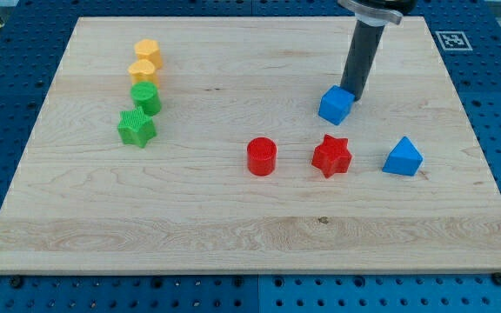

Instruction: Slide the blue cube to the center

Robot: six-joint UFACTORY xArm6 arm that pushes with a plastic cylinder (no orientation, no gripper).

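Note:
The blue cube [335, 104] sits on the wooden board [250, 226], right of the middle and toward the view's top. My tip [352, 94] is at the cube's upper right side, touching or nearly touching it. The dark rod rises from there to the view's top edge.
A red star [331, 156] and a red cylinder [261, 156] lie below the cube. A blue triangular block [403, 157] lies at the lower right. At the left stand two yellow blocks [147, 53] [143, 71], a green cylinder [146, 97] and a green star [136, 128].

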